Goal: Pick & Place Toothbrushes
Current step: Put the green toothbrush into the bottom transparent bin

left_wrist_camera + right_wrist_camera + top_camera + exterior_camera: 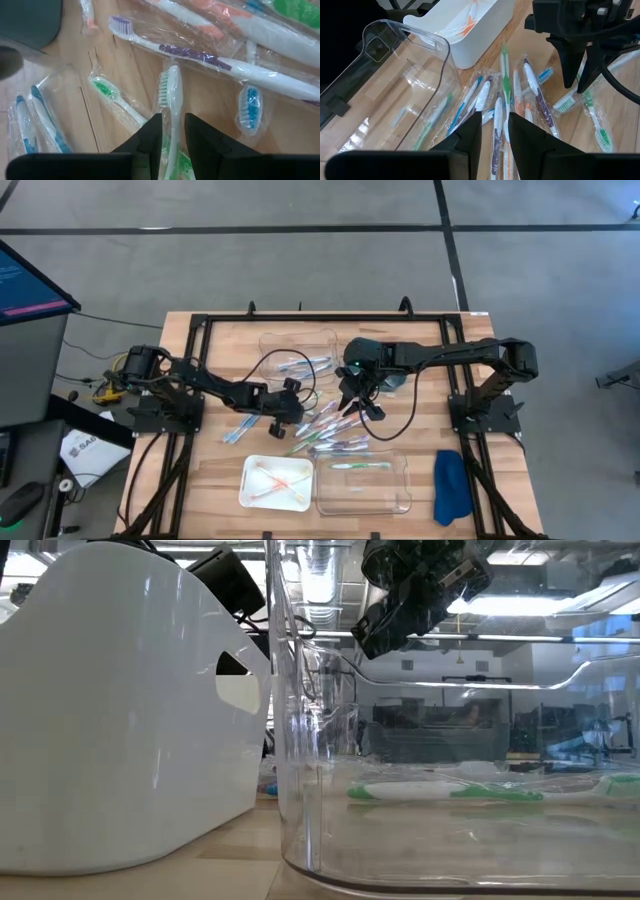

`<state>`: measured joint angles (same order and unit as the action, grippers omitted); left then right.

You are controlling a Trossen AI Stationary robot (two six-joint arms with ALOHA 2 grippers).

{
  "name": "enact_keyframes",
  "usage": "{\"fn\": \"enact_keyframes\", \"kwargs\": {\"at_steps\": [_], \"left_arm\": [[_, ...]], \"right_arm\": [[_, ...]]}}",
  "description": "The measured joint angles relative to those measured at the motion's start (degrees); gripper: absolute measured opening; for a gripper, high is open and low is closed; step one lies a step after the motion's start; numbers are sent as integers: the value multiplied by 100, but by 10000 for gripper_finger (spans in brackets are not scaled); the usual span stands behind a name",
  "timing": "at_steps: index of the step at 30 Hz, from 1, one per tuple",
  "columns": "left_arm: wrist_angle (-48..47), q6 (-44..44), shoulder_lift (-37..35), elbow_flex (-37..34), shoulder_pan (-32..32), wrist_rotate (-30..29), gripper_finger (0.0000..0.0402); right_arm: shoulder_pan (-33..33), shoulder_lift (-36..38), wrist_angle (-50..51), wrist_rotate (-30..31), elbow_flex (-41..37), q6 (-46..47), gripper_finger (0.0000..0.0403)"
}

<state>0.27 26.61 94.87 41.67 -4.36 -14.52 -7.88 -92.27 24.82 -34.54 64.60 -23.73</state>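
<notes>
The toothbrushes (pixel 325 425) lie heaped at the bench's (pixel 200 470) middle, wrapped, light, stiff and likely slippery; best pinched mid-handle. Left tool (pixel 172 131) straddles a green-and-white brush (pixel 170 107), fingers narrowly apart, not yet closed on its handle. Right tool (pixel 494 131) hovers, holding nothing. 1 white tray (pixel 248 492), 2 clear trays (pixel 405 500).
</notes>
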Motion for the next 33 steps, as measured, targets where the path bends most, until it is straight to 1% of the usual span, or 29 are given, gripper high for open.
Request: {"fn": "enact_keyframes", "kwargs": {"at_steps": [6, 9, 19, 23, 33], "left_arm": [[2, -13, 0, -2, 0, 3, 76], [6, -20, 0, -2, 9, 113, 79], [28, -6, 0, -4, 118, 257, 105], [114, -153, 0, -7, 251, 453, 106], [114, -155, 1, -8, 251, 492, 106]], "right_arm": [[0, -2, 0, 0, 0, 7, 90], [0, -2, 0, 0, 0, 18, 90], [0, -2, 0, 0, 0, -22, 90], [4, -2, 2, 0, 0, -16, 90], [4, -2, 17, -2, 0, -12, 90]]}}
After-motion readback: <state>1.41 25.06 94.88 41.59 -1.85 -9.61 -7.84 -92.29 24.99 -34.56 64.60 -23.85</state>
